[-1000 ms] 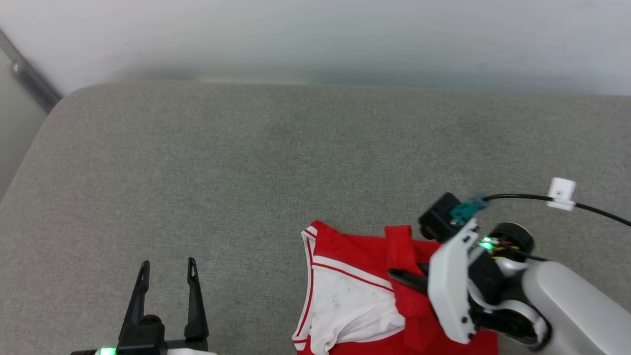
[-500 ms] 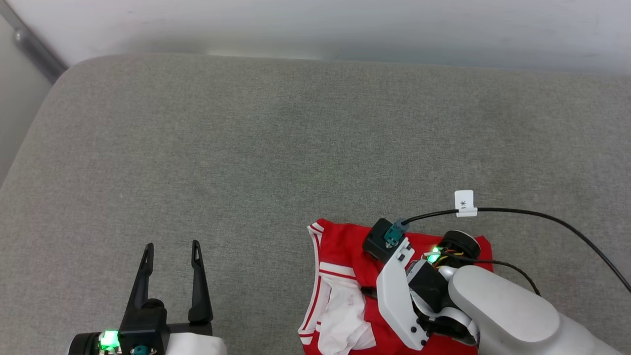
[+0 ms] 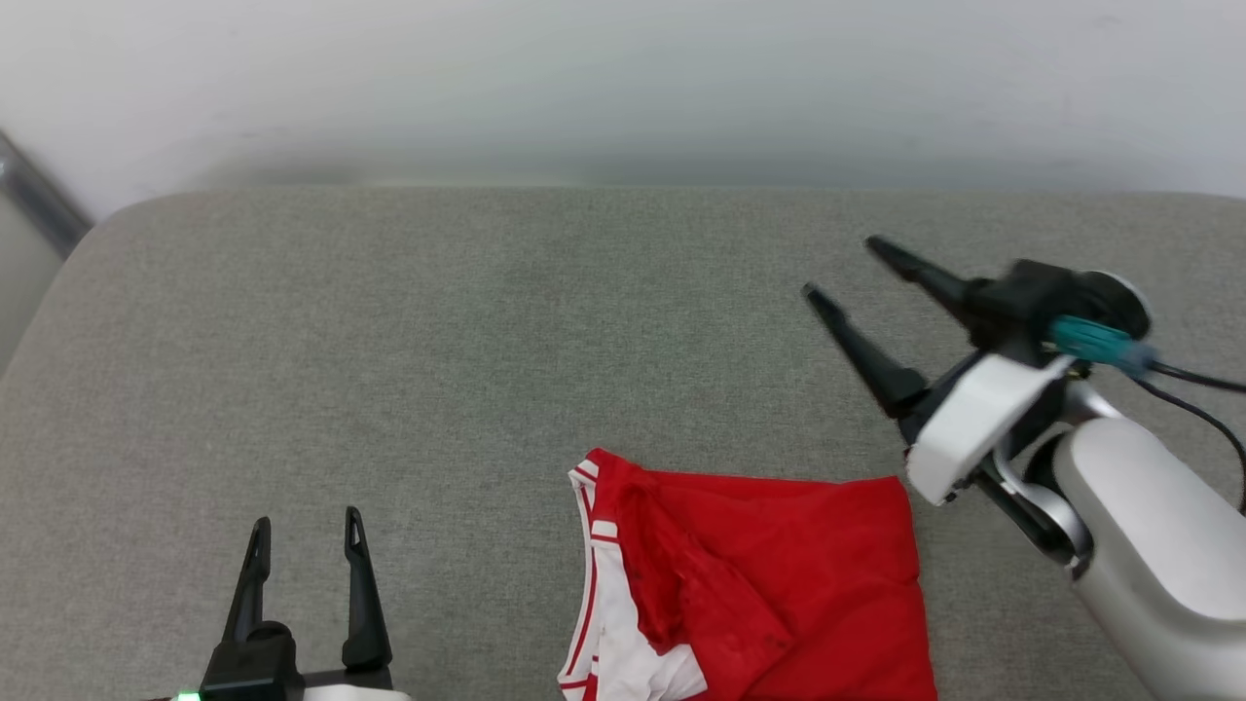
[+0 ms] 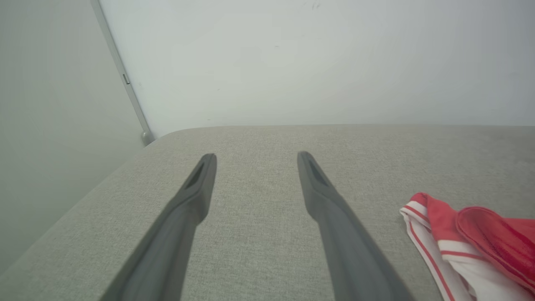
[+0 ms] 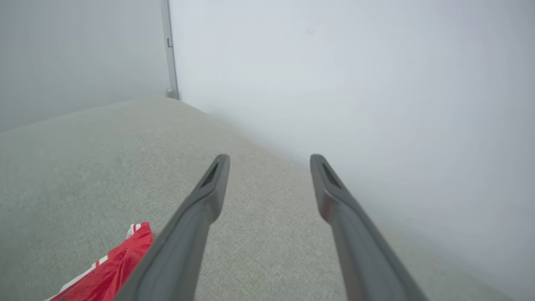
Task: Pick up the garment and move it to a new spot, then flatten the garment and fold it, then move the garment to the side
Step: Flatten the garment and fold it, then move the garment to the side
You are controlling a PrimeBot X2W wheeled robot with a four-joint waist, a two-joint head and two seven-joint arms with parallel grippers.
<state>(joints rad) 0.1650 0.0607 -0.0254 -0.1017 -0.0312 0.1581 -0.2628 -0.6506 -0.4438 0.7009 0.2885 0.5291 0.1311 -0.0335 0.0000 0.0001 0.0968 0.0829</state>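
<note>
Head view: at the near left the left gripper (image 3: 306, 521) hangs with fingers apart, empty. Right of it, the red jersey (image 3: 798, 565) lies folded on the grey cushion (image 3: 487, 341). Farther right, the right gripper (image 3: 842, 266) has let go and lifted clear, its fingers spread wide. Drawing the right arm back likely comes next.

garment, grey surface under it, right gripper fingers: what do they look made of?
Garment: thin knit, likely synthetic; faint sheen, soft creases.
Grey surface: woven upholstery fabric, matte; fine weave visible, rounded padded-looking edge.
Right gripper fingers: dark, matte, smooth, probably moulded plastic; look leaves it open.
</note>
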